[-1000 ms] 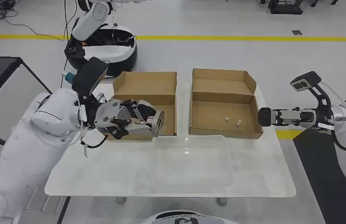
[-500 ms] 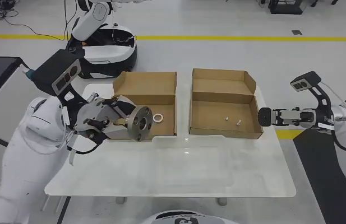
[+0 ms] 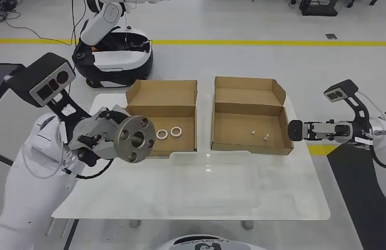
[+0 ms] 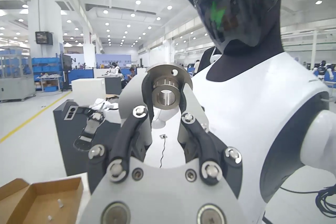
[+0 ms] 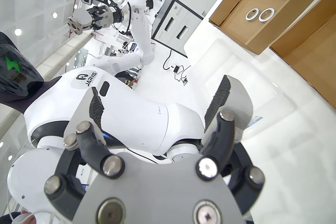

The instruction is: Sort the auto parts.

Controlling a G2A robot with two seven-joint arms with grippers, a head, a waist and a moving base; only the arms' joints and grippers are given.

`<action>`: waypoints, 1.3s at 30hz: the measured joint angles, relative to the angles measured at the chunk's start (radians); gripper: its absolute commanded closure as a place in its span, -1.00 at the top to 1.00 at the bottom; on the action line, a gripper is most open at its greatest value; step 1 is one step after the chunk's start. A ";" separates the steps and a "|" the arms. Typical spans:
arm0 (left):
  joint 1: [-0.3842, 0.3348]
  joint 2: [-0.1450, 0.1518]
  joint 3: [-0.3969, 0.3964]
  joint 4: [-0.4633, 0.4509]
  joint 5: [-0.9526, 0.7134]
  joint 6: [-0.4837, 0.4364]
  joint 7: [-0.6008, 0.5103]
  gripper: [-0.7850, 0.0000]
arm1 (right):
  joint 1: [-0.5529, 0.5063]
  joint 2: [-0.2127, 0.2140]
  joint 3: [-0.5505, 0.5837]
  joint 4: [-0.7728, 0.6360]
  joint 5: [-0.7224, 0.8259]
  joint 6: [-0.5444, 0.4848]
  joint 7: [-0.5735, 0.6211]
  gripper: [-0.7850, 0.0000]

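My left gripper (image 3: 117,134) (image 4: 164,97) is shut on a round metal flanged hub (image 3: 136,139) (image 4: 168,71) and holds it in the air, off the near left corner of the left cardboard box (image 3: 180,94). Two white rings (image 3: 161,133) (image 3: 176,132) lie on that box's floor, and show again as rings (image 5: 258,14) in the right wrist view. The right cardboard box (image 3: 280,115) holds two small pale bolts (image 3: 252,132) (image 3: 266,135). My right gripper (image 3: 293,130) (image 5: 160,101) stands open at that box's right side, with nothing between its fingers.
The white table (image 3: 199,187) carries both boxes side by side along its far half, lids folded back. Bare table surface lies in front of them. Another robot's base (image 3: 114,59) stands on the floor beyond the table's far left corner.
My left gripper has drawn back to the left from over the left box, carrying the hub and turning it, which uncovers the two rings. The right arm has not moved.
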 measured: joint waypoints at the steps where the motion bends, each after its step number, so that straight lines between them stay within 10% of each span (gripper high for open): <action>1: 0.003 -0.002 0.000 -0.006 -0.018 0.000 -0.009 -1.00 | 0.000 0.000 0.000 0.000 0.000 0.000 0.000 1.00; 24: 0.084 -0.127 -0.105 -0.058 -0.331 0.000 -0.066 -1.00 | 0.000 0.000 0.000 0.000 0.000 0.000 0.000 1.00; 39: 0.109 -0.105 -0.145 0.010 -0.083 0.051 -0.118 -1.00 | 0.000 0.000 0.000 0.000 0.000 0.000 0.000 1.00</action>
